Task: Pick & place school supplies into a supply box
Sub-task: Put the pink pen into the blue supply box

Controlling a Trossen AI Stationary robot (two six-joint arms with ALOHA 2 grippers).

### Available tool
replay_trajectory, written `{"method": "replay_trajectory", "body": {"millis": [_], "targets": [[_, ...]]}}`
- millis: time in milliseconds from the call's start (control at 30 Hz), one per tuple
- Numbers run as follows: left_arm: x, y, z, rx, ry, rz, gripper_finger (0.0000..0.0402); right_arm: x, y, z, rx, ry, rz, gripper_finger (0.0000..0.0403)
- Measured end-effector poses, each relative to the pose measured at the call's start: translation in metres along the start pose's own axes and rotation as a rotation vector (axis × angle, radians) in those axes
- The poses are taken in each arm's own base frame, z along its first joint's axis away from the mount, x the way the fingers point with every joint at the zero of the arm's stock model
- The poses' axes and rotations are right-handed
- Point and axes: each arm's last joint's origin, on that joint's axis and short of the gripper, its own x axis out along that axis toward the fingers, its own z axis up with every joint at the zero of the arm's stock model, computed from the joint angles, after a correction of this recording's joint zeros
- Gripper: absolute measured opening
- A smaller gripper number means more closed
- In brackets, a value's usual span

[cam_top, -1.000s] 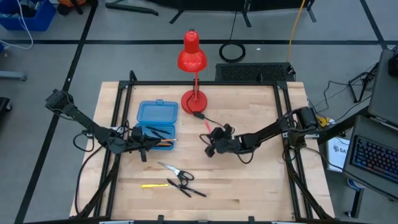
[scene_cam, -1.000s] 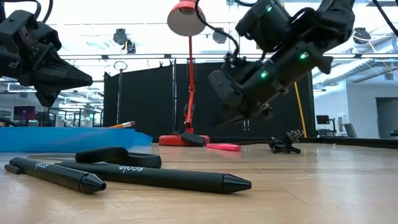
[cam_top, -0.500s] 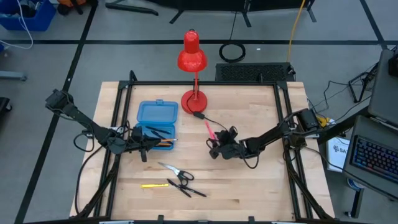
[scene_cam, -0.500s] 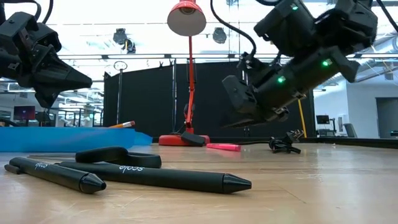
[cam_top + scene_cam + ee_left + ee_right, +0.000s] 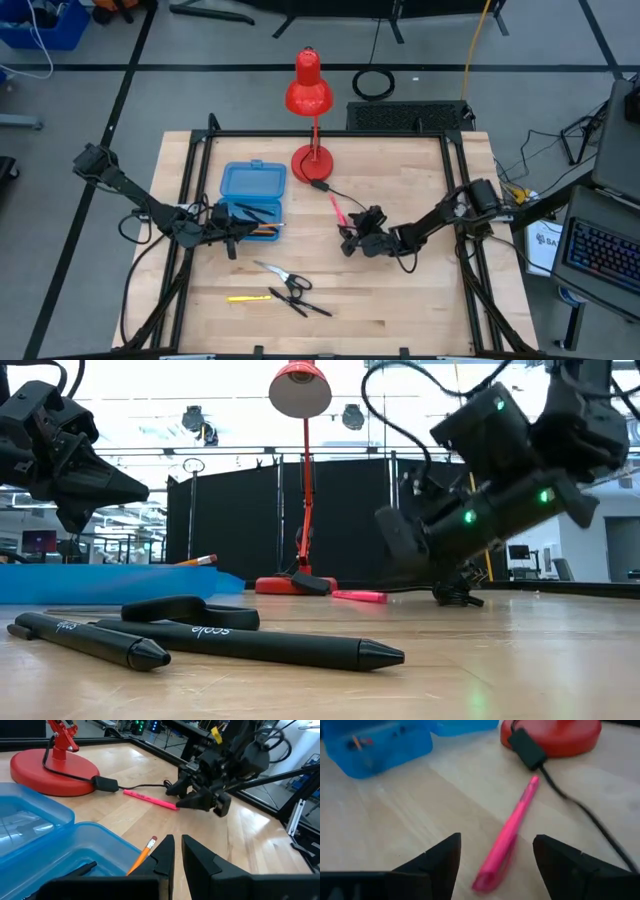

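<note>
High view: a wooden table (image 5: 420,300) inside a black frame, with 2 dark arms reaching in from its 2 sides.
Red desk lamp (image 5: 309,95): stands at the far edge of the table, its round base (image 5: 313,162) just beside the box's far right corner, a black cord (image 5: 135,785) running from the base across the wood.
Supply box (image 5: 252,195): translucent blue, lid swung back, on the left half of the table; dark pens and 1 orange pencil (image 5: 141,856) lie in it, the pencil's eraser end sticking over the right rim.
Right gripper (image 5: 349,240): low over the middle of the table, fingers spread wide and holding nothing, straddling the near end of the pink pen without touching it in the right wrist view.
Left gripper (image 5: 238,236): hangs at the near left corner of the box, its 2 fingers (image 5: 168,854) almost together with a thin gap between them and nothing gripped.
Scissors (image 5: 282,277): silver blades, black handles, flat on the wood nearer the front edge, well apart from the box.
Black pens (image 5: 262,645): 2, lying just in front of the scissors' handles.
Pink pen (image 5: 509,836): on the bare wood between the lamp base and the right gripper, close beside the cord.
Yellow pencil (image 5: 249,297): lies alone, left of the black pens, near the front edge.
</note>
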Motion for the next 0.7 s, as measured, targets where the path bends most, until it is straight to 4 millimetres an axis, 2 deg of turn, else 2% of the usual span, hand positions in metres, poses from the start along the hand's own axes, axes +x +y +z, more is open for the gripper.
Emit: {"method": "replay_trajectory", "body": {"millis": [67,367,700], "targets": [[0.000,0.000,0.000,-0.005,0.000,0.001,0.0037,0.004,0.000,-0.006,-0.002,-0.022,-0.013,0.0229],[0.000,0.001,-0.001,-0.001,0.005,0.005,0.0037,0.009,0.000,-0.010,-0.019,-0.026,0.009,0.0222],[0.000,0.001,-0.001,-0.005,0.005,0.005,0.0037,0.014,-0.010,-0.023,-0.081,0.081,-0.080,0.0221]]}}
